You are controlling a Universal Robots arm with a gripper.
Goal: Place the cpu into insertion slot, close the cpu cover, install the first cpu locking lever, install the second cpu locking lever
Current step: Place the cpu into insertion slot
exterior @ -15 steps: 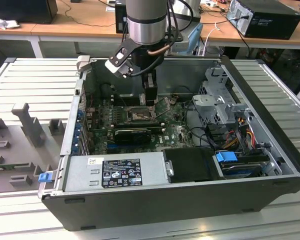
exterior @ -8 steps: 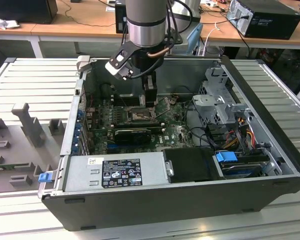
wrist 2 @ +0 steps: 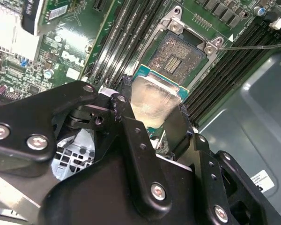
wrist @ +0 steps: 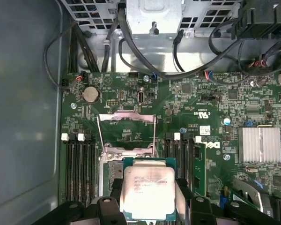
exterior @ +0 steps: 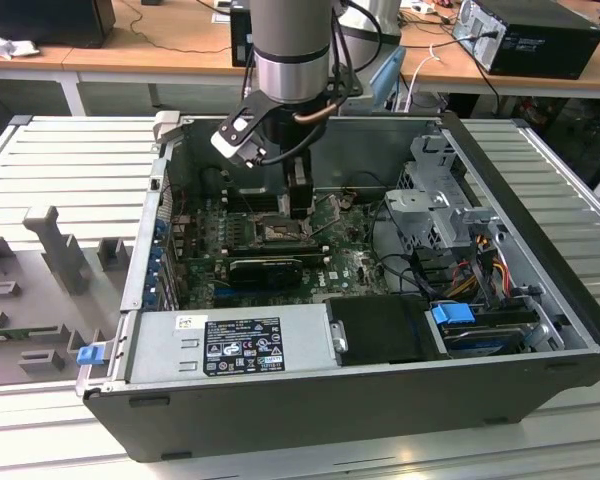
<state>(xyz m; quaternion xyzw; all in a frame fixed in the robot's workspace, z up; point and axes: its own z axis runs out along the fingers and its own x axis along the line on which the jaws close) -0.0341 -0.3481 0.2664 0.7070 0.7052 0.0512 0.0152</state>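
Work stands at the first step, which is not complete. The gripper [wrist 2: 151,112] is clenched on the cpu [wrist: 147,186], grasping it by two opposite edges with the metal top facing the wrist cameras. The chip hangs inside the open computer case [exterior: 540,250], over the motherboard [wrist: 201,93] and close by the insertion slot [wrist 2: 180,58]. In the first wrist view it overlaps the slot's near edge. The slot's pin field lies bare, so the chip is judged not seated. The cpu cover [wrist: 128,118] is swung open, clear of the slot, with the board visible through its cut-out. A thin locking lever [wrist 2: 253,46] stands free to one side. Outstanding, by my reading: seating the chip, closing the cover, securing both levers.
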